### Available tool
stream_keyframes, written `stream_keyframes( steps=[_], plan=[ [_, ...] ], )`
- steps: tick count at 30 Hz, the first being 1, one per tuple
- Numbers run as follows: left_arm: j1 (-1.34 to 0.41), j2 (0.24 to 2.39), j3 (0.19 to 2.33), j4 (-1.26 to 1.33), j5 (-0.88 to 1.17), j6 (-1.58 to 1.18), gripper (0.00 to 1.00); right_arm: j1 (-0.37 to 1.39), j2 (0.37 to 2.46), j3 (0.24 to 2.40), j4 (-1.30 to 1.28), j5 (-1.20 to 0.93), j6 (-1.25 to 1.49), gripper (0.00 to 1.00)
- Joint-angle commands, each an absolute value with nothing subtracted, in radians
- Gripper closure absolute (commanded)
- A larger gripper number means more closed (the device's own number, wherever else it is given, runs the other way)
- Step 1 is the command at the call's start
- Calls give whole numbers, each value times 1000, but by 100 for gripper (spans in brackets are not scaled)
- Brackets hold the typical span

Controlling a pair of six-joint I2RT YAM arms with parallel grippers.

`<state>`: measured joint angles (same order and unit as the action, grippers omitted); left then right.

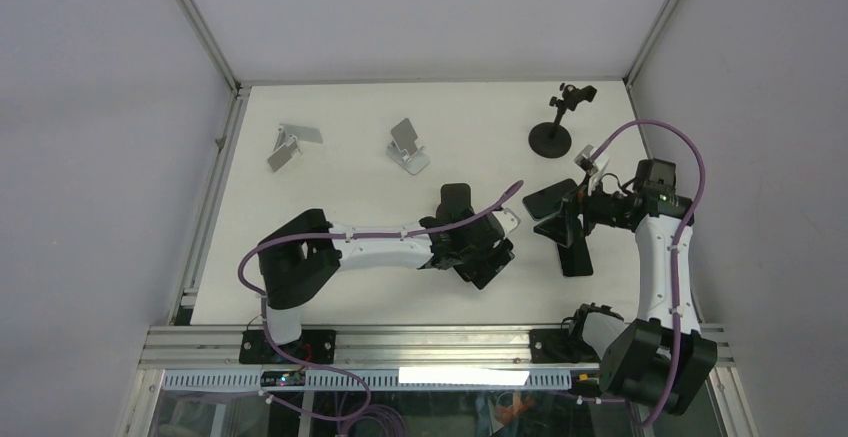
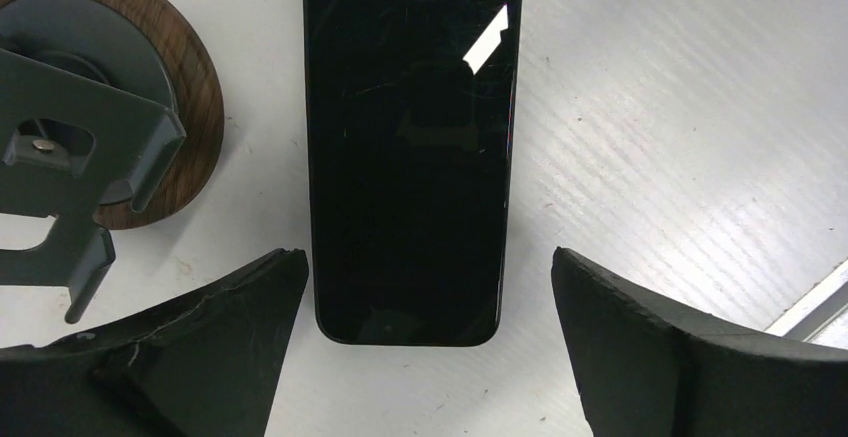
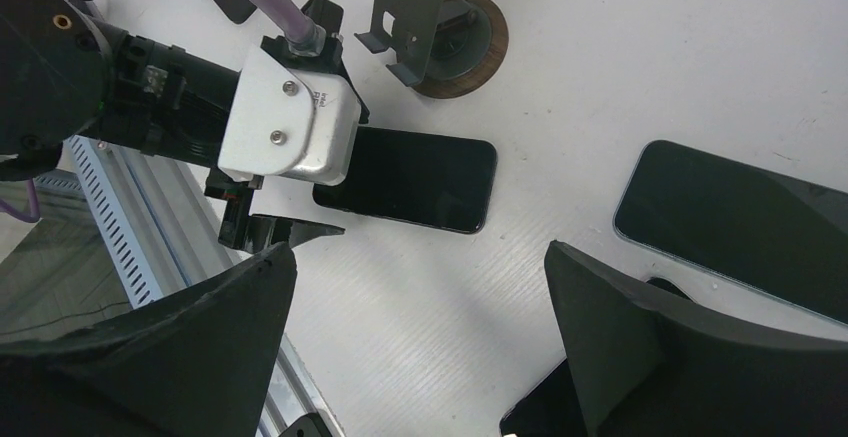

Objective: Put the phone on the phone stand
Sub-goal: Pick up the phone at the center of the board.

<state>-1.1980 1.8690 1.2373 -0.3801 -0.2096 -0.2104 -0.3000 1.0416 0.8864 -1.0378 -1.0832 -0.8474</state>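
Phone (image 2: 410, 147) lies flat on the tabletop (image 2: 650, 137) beside the wood-based phone stand (image 2: 120, 117). The left pincer (image 2: 425, 257) hangs wide open astride its end, apparently lined up to grasp. The right pincer (image 3: 418, 252) is open and empty.

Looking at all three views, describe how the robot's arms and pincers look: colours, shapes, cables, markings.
Both the left arm and right arm have white links between bulky black joints, with a purple cable clipped along each. The left pincer and right pincer each have two matt black wedge-shaped fingers. A silver bracket with two screws sits at the left wrist.
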Motion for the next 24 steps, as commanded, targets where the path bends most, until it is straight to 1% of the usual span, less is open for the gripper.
stream_keyframes(
  steps=[1,9,20,24],
  plan=[
    [-1206,1888,1290,-410,-248,-173,2,-295,1050,922,-1041,-1087,-857,0],
    [-1204,1903,1273,-416,-271,-169,3,-295,1054,922,-1045,-1087,-859,0],
    [-1195,1911,1247,-405,-207,-178,11,-295,1054,923,-1048,-1089,-859,0],
    [-1183,1908,1223,-385,-168,-190,16,-295,1052,923,-1049,-1091,-861,0]
  ],
)
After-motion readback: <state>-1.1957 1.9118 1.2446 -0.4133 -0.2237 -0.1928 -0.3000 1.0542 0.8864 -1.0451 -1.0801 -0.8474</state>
